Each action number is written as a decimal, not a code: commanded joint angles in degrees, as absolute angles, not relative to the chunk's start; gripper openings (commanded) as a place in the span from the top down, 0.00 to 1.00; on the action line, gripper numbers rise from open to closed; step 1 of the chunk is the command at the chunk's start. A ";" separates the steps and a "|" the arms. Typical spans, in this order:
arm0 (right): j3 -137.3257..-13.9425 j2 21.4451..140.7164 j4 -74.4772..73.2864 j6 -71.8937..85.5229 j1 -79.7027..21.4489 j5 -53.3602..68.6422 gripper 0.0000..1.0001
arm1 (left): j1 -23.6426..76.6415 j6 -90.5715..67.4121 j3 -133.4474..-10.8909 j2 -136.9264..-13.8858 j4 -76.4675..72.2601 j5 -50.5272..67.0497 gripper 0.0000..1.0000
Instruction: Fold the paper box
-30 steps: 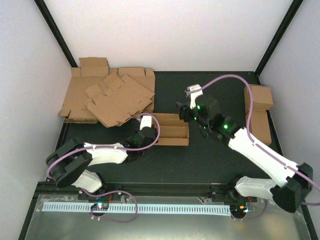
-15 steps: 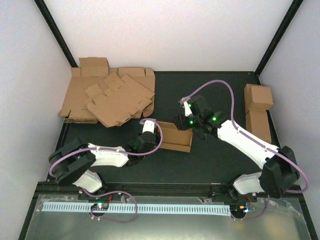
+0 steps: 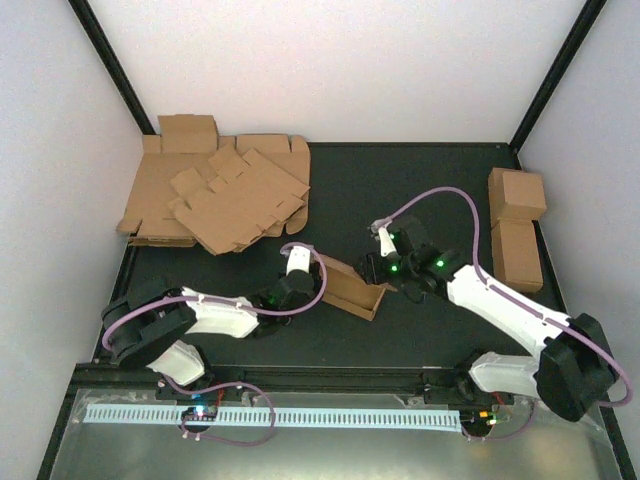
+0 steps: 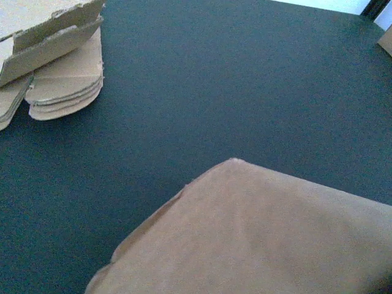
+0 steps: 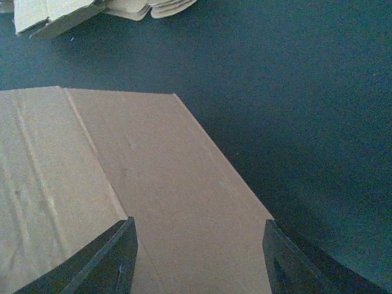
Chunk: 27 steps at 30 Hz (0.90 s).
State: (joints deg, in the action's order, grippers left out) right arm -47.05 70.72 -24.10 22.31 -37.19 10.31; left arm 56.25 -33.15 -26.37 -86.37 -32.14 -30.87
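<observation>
1. Across the dark bench, a stack of flat blanks fills the far left corner.
2. Mid-bench, the paper box lies skewed between both arms.
3. Right tool gapes wide over a box panel.
4. Left tool meets the box's left end; I cannot tell its grip.

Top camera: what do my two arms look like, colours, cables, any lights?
Both the left arm and the right arm have white link shells with black joint housings and bases. A purple cable loops along each. Small green lights glow near the right wrist only. In the right wrist view, the right claw has dark, flat, wedge-shaped fingers.
</observation>
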 commanded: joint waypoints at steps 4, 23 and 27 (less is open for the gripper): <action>-43.08 63.70 -19.64 20.03 -37.06 14.23 0.40 | 57.04 -34.59 -25.20 -85.56 -31.34 -30.41 0.85; -41.66 66.80 -20.99 15.57 -37.02 18.22 0.52 | 57.18 -38.74 -24.69 -63.00 0.75 -16.83 0.28; -41.04 67.17 -20.49 15.24 -37.08 18.33 0.52 | 57.13 -41.86 -24.86 -51.43 12.23 -16.21 0.21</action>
State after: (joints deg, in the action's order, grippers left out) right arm -41.78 66.94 -21.80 16.56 -37.19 17.10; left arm 56.77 -38.13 -24.82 -59.96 -1.50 -18.28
